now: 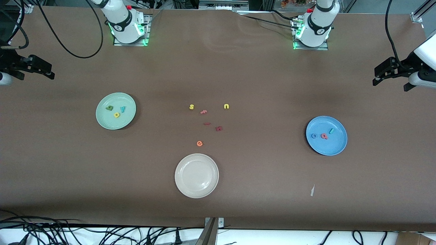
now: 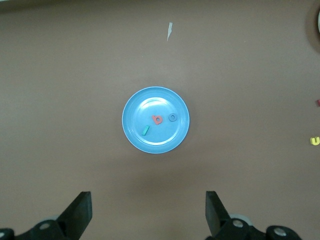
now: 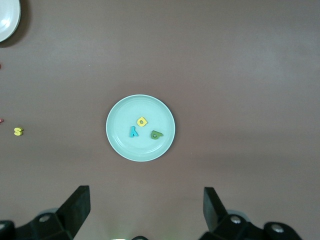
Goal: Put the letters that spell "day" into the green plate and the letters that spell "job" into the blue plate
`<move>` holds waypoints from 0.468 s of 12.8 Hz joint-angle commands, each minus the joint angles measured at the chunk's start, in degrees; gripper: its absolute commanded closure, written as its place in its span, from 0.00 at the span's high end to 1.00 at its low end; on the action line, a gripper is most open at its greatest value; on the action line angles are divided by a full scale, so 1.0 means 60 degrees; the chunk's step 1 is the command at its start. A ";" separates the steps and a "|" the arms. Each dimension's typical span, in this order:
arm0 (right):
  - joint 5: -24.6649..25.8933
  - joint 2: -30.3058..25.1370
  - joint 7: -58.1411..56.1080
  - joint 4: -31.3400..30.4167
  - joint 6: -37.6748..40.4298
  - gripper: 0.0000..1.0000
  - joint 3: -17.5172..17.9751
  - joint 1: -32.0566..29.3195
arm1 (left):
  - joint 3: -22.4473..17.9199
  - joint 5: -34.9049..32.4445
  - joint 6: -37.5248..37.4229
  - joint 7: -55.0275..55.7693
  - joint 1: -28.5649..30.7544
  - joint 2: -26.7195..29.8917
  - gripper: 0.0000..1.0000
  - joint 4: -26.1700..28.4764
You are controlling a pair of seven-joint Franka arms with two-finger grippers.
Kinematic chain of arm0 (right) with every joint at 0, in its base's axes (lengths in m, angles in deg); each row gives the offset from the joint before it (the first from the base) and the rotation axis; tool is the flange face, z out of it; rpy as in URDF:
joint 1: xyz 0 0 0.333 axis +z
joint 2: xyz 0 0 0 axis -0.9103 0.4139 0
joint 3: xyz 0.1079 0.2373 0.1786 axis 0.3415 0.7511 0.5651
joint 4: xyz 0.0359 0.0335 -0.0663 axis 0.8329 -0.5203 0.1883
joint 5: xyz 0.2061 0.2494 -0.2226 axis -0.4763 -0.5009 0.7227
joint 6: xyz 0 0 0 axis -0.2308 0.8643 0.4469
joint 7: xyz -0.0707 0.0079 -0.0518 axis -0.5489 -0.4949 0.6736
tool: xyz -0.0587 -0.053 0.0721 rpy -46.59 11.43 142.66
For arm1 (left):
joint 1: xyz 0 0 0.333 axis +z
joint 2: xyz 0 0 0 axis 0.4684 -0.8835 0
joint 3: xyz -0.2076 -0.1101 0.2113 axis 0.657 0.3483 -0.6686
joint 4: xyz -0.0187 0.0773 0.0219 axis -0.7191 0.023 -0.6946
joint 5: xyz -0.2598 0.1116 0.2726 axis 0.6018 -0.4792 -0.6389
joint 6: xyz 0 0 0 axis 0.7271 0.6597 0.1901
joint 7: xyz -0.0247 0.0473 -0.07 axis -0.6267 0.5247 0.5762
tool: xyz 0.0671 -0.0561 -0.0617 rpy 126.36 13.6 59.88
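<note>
Three plates on the tabletop (image 1: 238, 75), one of each colour. The green plate (image 1: 102, 119) sits toward the right arm's end and has three letters in it: a dark green one (image 1: 109, 108), a yellow one (image 1: 117, 115) and a teal one (image 1: 123, 109). The blue plate (image 1: 335, 146) is toward the left arm's end, also with three: a blue ring (image 1: 313, 135), a salmon-pink one (image 1: 324, 136) and a teal hooked one (image 1: 331, 131). The cream plate (image 1: 197, 175) is nearest the front camera.

Six loose letters lie between the coloured plates: yellow "s" (image 1: 191, 107), yellow "u" (image 1: 226, 106), orange "e" (image 1: 199, 143), plus three reddish ones (image 1: 219, 128) too small to read.

Left pincer (image 1: 383, 76) hangs off the tabletop's end by the blue plate, fingers apart, holding nothing. Right pincer (image 1: 41, 69) does the same at the green plate's end, partly cut off by the frame edge. There's also a little white scrap (image 1: 312, 190) near the blue plate; I can't tell what it is.
</note>
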 commanded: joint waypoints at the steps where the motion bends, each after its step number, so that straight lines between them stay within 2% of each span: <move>1: 0.0093 -0.0112 0.0022 -0.0040 -0.0041 1.00 0.0057 -0.0026 | 0.0305 -0.0301 -0.0628 0.0926 -0.0013 -0.0826 1.00 -0.1207; 4: 0.0064 -0.0097 0.0008 0.0018 -0.0041 1.00 0.0072 -0.0026 | 0.0451 -0.0199 -0.0863 0.1352 -0.0042 -0.0856 1.00 -0.1295; 6: 0.0093 -0.0009 -0.0110 0.0018 -0.0158 1.00 0.0072 -0.0026 | 0.0628 -0.0301 -0.1081 0.1702 -0.0115 -0.1117 1.00 -0.1819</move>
